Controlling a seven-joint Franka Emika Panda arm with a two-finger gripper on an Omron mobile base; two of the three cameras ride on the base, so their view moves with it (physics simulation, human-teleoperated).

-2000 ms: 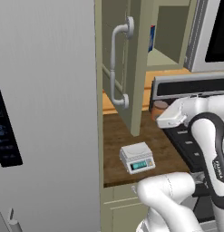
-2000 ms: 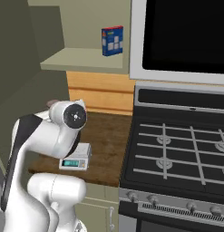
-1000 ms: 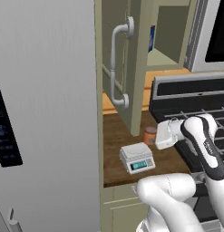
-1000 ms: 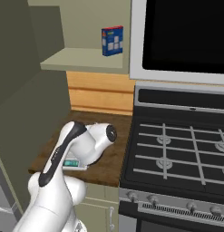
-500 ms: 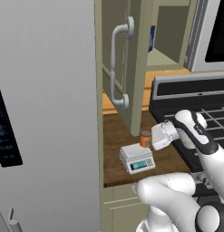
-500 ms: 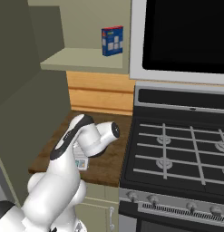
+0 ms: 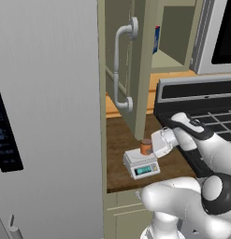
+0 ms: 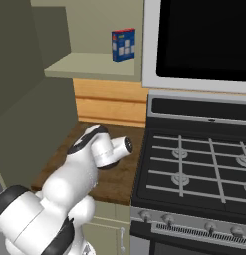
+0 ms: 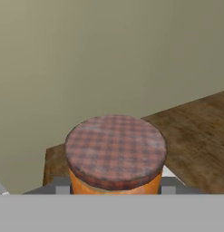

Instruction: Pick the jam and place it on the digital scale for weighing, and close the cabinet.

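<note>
The end effector (image 7: 149,148) seems to grip the jam (image 7: 146,146) directly ahead of it, jar over the digital scale (image 7: 141,163) on the bench (image 7: 118,154); contact unclear. Beyond stands the cabinet (image 7: 140,56), door open.

jam (image 9: 114,156) is orange with a brown checked lid, digital scale (image 7: 141,163) white-grey with a teal display, table (image 7: 118,144) dark brown wood, cabinet (image 7: 135,70) olive-beige, box (image 8: 123,45) blue and red.

White Franka arm with dark joints is bending low from the base, forearm reaching forward-left. Two-finger claw (image 7: 148,147) is sitting level beside the small orange jar with brownish lid (image 7: 146,146), fingers either side; closure cannot be judged.
</note>
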